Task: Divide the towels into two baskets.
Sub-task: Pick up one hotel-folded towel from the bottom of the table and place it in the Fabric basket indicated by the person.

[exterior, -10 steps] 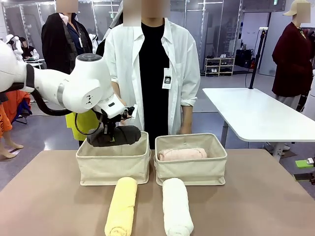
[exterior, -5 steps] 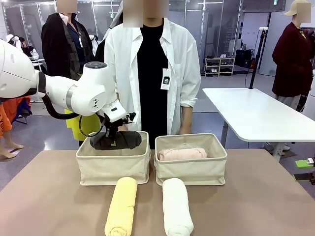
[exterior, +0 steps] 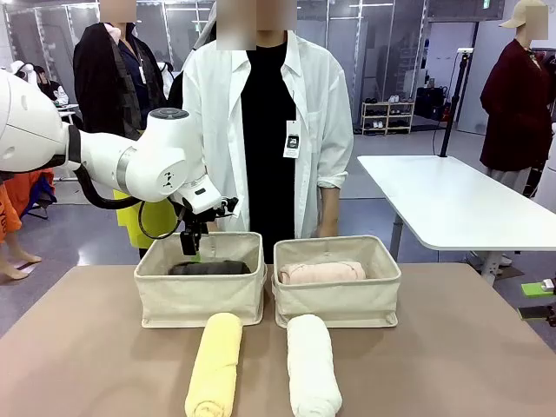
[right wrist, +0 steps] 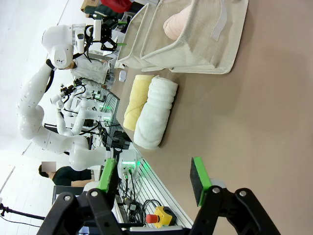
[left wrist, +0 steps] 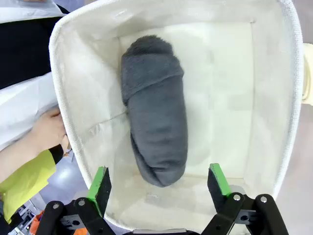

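Observation:
The dark grey towel [exterior: 208, 268] [left wrist: 155, 122] lies loose on the floor of the left basket [exterior: 200, 300] [left wrist: 274, 98]. My left gripper [exterior: 191, 248] [left wrist: 159, 180] hovers just above it, open, its green pads on either side of the roll's near end without touching. In the right basket [exterior: 337, 302] [right wrist: 205, 49] rests the pale pink towel [exterior: 321, 273] [right wrist: 178, 22]. The yellow towel [exterior: 215, 365] [right wrist: 134, 100] and the white towel [exterior: 311, 365] [right wrist: 156, 110] lie side by side on the table in front of the baskets. My right gripper [right wrist: 153, 174] hangs open over bare table, holding nothing.
A person in a white shirt [exterior: 274, 130] stands right behind the baskets, one hand [left wrist: 46, 129] near the left basket's far wall. The brown table [exterior: 452, 356] has free room to the right and left of the towels. A white table [exterior: 452, 200] stands farther off.
My left gripper lowered the dark grey towel into the left basket, opened and let it go. The towel now lies on the basket floor.

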Controlling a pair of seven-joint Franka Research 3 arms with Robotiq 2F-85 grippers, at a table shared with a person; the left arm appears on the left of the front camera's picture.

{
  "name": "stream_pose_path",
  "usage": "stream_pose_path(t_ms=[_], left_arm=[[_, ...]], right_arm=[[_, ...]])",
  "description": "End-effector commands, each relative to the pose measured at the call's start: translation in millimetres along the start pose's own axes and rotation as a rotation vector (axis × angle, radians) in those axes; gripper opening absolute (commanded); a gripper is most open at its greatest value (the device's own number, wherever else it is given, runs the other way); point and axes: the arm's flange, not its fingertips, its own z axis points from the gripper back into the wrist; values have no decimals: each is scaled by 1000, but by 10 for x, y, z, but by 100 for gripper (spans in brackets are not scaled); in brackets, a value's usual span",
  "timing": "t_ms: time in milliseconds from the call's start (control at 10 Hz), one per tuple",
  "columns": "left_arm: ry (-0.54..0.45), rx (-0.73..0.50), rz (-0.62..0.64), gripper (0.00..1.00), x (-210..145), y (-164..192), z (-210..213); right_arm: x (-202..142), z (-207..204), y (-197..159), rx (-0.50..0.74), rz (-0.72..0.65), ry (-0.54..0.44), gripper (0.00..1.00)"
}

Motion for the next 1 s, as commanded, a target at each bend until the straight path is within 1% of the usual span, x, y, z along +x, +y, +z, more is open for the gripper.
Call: stream_pose_path(t_ms=[0,100,200,900], left_arm=[[2,-14,29,100,-93,-48,30],[-27,1,59,96,-163,-139,64],[1,-1,5,96,-14,0,-3],[1,-1,5,96,-14,0,-3]], right_arm=[[-24,-3,40,0,0,-4,75],[-24,-3,40,0,0,-4,75],[-24,-3,40,0,0,-4,75],[-24,-3,40,0,0,-4,75]])
